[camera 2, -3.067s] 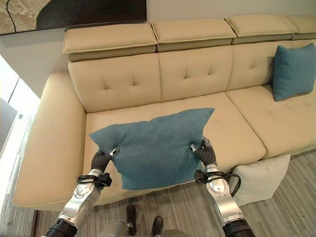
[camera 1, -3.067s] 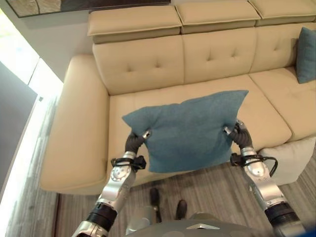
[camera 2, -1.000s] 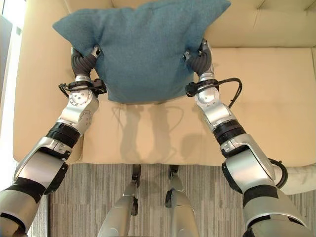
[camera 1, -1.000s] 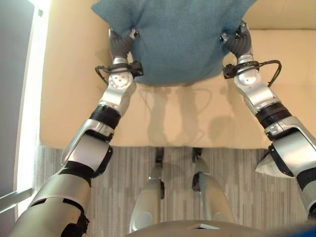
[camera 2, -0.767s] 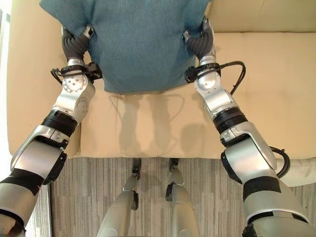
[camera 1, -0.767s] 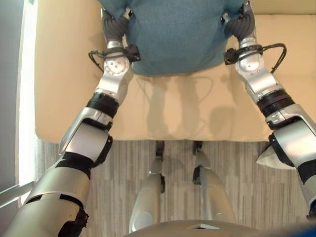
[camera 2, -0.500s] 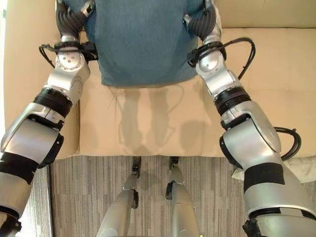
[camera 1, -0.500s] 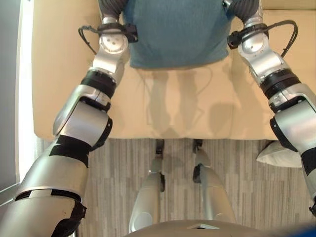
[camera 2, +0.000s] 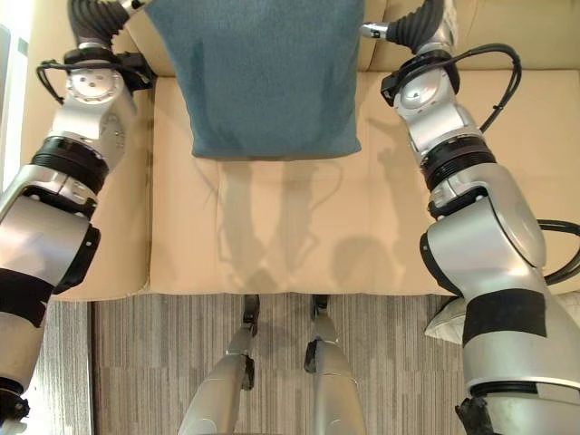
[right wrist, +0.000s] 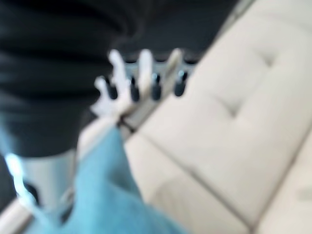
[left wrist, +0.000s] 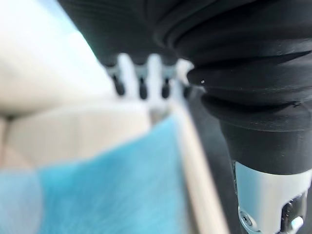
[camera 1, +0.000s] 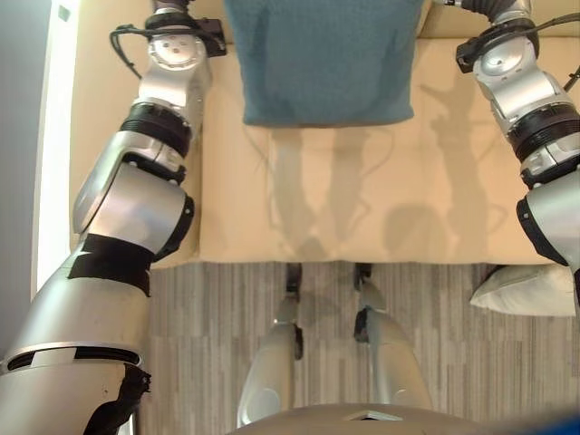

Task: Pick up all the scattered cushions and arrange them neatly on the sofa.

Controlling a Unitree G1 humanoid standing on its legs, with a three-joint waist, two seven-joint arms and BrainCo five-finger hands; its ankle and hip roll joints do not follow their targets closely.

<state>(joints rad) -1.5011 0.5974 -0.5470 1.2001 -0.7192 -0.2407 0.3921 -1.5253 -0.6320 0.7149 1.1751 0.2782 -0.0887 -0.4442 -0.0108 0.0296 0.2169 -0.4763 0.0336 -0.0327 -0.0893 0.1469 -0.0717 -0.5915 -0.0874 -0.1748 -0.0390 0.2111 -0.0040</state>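
Note:
The blue cushion [camera 2: 267,72] lies on the beige sofa's seat [camera 1: 362,199], its far part running out of view toward the backrest. My left hand [camera 2: 95,20] is just left of it and my right hand [camera 2: 419,23] just right of it, both off the cloth. In the left wrist view the fingers [left wrist: 141,80] are straight, with the blue cushion [left wrist: 107,185] beside them. In the right wrist view the fingers [right wrist: 144,68] are straight too, above the cushion's edge [right wrist: 105,195] and in front of the tufted backrest [right wrist: 234,112].
A pale grey cushion [camera 1: 526,290] lies on the striped grey floor [camera 1: 208,317] at the sofa's front edge on the right. The sofa's armrest [camera 1: 100,136] runs along the left, beside a bright window strip.
Both hands have let go of the blue cushion and spread outward. The cushion now rests on the seat. The camera has tipped further down over the sofa.

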